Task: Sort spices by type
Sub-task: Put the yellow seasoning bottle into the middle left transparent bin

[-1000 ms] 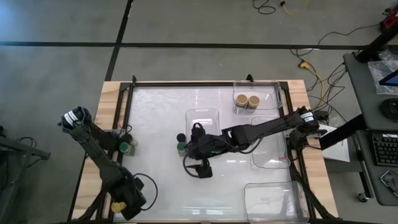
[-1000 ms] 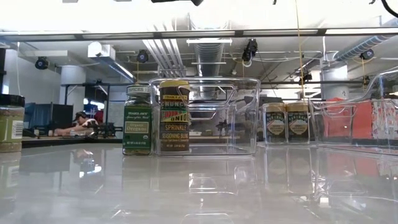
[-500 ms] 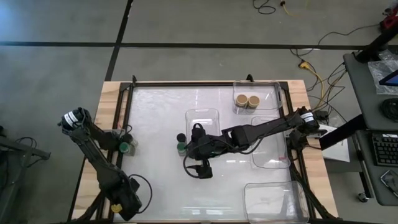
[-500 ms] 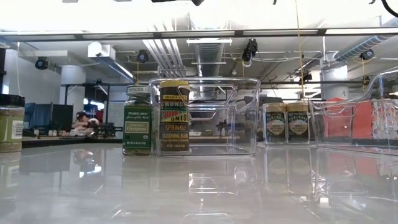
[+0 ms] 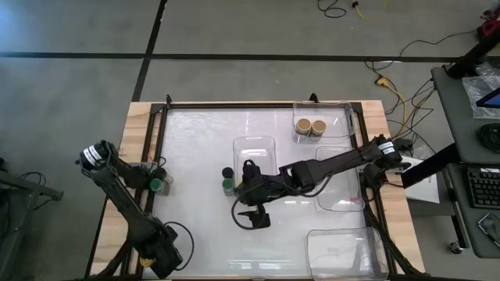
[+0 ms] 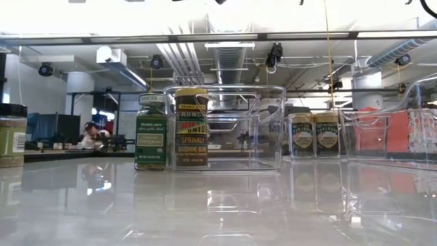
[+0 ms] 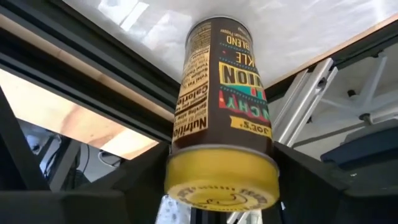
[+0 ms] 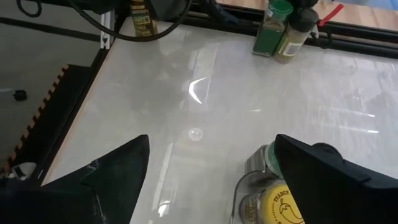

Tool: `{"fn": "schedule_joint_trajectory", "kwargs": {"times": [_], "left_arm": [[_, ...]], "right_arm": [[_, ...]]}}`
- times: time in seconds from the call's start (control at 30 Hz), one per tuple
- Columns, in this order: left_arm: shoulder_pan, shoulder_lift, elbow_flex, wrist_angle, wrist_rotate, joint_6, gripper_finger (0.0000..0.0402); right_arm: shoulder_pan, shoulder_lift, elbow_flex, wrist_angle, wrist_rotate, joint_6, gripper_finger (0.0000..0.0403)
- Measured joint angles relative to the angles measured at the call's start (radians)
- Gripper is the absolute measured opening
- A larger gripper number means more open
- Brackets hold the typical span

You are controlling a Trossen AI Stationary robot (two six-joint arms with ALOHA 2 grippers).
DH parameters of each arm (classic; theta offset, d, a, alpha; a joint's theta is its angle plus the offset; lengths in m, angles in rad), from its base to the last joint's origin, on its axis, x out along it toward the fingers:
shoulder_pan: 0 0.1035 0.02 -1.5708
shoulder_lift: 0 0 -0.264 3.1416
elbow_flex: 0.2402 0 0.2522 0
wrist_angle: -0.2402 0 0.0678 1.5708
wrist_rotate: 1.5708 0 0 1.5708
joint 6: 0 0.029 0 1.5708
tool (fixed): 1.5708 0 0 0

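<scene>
My left gripper (image 5: 154, 258) is at the table's near-left corner, closing on a brown-labelled jar with a yellow lid (image 7: 221, 112). My right gripper (image 5: 255, 218) is open above mid-table. In the right wrist view a second yellow-lidded jar (image 8: 281, 205) and a jar beside it (image 8: 260, 160) stand below its fingers, untouched. The low view shows that yellow-lidded jar (image 6: 192, 128) next to a green oregano jar (image 6: 151, 131), both upright before a clear tray (image 6: 235, 126). A green-lidded jar (image 5: 158, 185) and a black-lidded jar (image 5: 160, 172) stand by the left edge. Two tan-lidded jars (image 5: 310, 125) sit in the far tray. My left gripper (image 7: 221, 183) is closing on the yellow-lidded jar at its lid end (image 7: 219, 163), with one finger (image 7: 149, 177) on each side. The jar points away from the wrist along the fingers, lid towards the camera. Its base (image 7: 217, 28) stands on the table top.
Clear plastic trays lie at mid-table (image 5: 255, 148), by the right edge (image 5: 337, 183) and in the near-right corner (image 5: 344, 250). A dark frame rail (image 5: 160, 140) runs around the table. A broad bare stretch of white surface (image 5: 199, 226) lies between the arms.
My right gripper has drifted a little toward the table's near edge, staying open. My left arm has shifted slightly at the near-left corner and is now closing on its jar. The standing jars have not moved.
</scene>
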Motion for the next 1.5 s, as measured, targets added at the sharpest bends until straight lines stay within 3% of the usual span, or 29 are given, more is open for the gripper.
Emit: {"fn": "schedule_joint_trajectory", "kwargs": {"times": [0.1,0.27,0.47,0.73,1.0,1.23,1.5], "left_arm": [[0.000,0.002,0.000,-0.003,0.002,0.002,0.0208],[0.002,-0.033,0.005,-0.024,-0.009,0.005,0.0208],[0.065,-0.047,0.115,-0.240,-0.082,0.121,0.0208],[0.285,0.001,0.233,-0.399,-0.215,0.503,0.0208],[0.490,0.068,0.275,-0.493,-0.300,0.922,0.0208],[0.596,0.162,0.359,-0.558,-0.382,1.224,0.0208],[0.636,0.292,0.472,-0.578,-0.476,1.392,0.0208]], "right_arm": [[0.006,-0.001,0.000,-0.010,0.000,0.013,0.0329],[0.013,-0.022,0.000,-0.064,0.000,0.022,0.0320],[0.023,-0.079,0.000,-0.125,0.004,0.036,0.0305],[0.049,-0.132,0.000,-0.176,0.028,0.073,0.0293],[0.117,-0.166,0.000,-0.335,0.081,0.184,0.0308],[0.190,-0.172,0.000,-0.455,0.140,0.303,0.0312],[0.232,-0.174,0.000,-0.515,0.192,0.393,0.0313]]}}
